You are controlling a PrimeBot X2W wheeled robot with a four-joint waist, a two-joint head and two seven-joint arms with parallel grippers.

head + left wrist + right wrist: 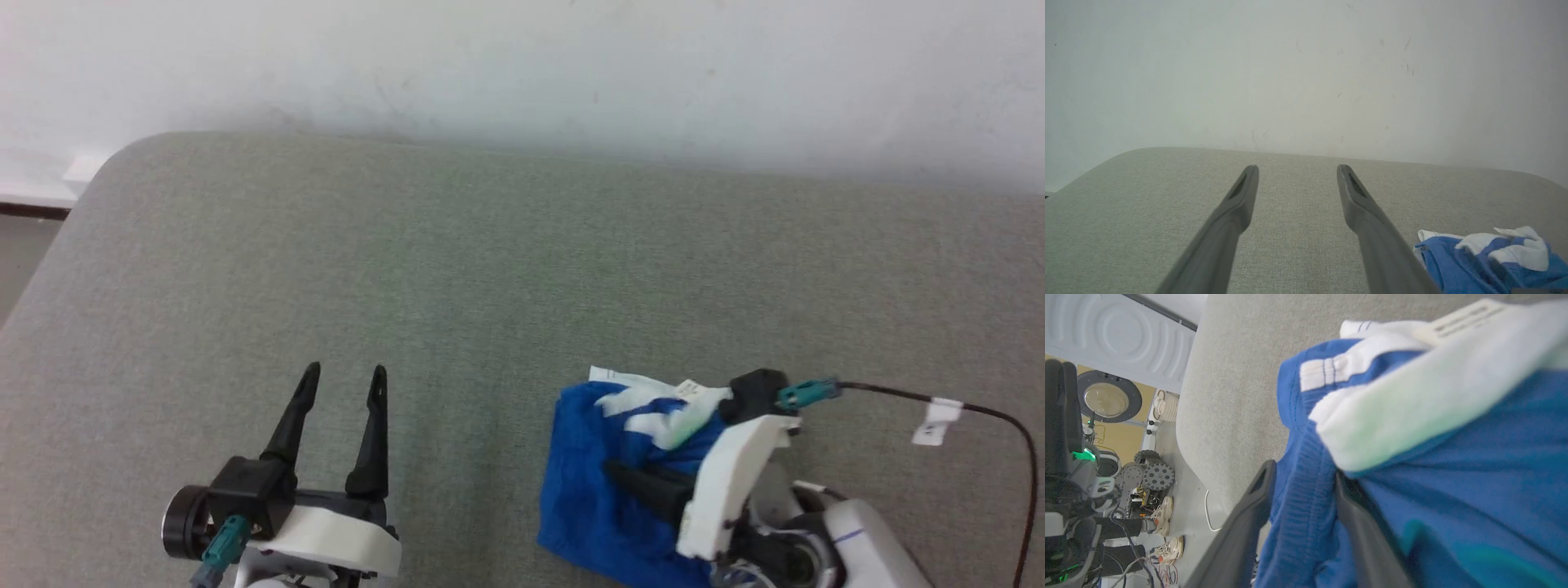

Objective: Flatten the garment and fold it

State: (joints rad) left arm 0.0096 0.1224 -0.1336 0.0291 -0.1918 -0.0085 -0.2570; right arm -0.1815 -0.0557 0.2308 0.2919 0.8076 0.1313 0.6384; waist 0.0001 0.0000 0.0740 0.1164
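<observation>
The garment (584, 490) is soft, matt royal-blue cloth with a ribbed edge and a fleecy white band (1412, 396). The table (490, 269) wears coarse grey woven fabric. The left gripper (344, 369) has 2 matt dark plastic fingers (371, 441). The wall (571, 57) is matt white, scuffed.

Garment (588, 482) is lying on the table (457, 269), near right side, a fold sitting between the right gripper (1304, 473) fingers. Left gripper (344, 371) is hanging well off to its left.
</observation>
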